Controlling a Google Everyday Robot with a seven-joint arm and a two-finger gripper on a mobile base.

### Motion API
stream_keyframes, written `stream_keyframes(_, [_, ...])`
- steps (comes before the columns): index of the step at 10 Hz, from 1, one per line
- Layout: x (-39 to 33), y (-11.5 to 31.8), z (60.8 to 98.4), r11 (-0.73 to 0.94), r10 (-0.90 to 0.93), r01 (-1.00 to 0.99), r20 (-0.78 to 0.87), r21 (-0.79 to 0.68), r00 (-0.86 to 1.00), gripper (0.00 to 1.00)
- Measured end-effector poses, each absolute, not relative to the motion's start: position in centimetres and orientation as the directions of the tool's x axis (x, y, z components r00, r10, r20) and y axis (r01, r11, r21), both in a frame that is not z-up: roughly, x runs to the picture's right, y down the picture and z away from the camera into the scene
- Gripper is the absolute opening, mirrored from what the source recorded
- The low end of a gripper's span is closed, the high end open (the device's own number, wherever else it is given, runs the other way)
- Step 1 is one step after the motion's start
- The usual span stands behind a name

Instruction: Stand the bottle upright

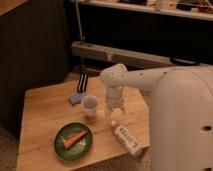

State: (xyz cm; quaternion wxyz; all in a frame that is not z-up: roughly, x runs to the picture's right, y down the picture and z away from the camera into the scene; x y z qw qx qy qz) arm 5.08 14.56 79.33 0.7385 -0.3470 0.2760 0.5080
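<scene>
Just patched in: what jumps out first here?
The big white arm fills the right side, its hand hanging over the wooden table beside the whitish cup. The bottle lies on its side near the front right edge; a green plate with a carrot sits front left.
</scene>
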Motion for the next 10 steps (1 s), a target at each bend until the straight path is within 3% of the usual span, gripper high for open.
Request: stream_keyframes(10, [5.2, 18.2, 82.5, 0.285, 0.461, -0.927, -0.814, -0.243, 0.355, 0.65])
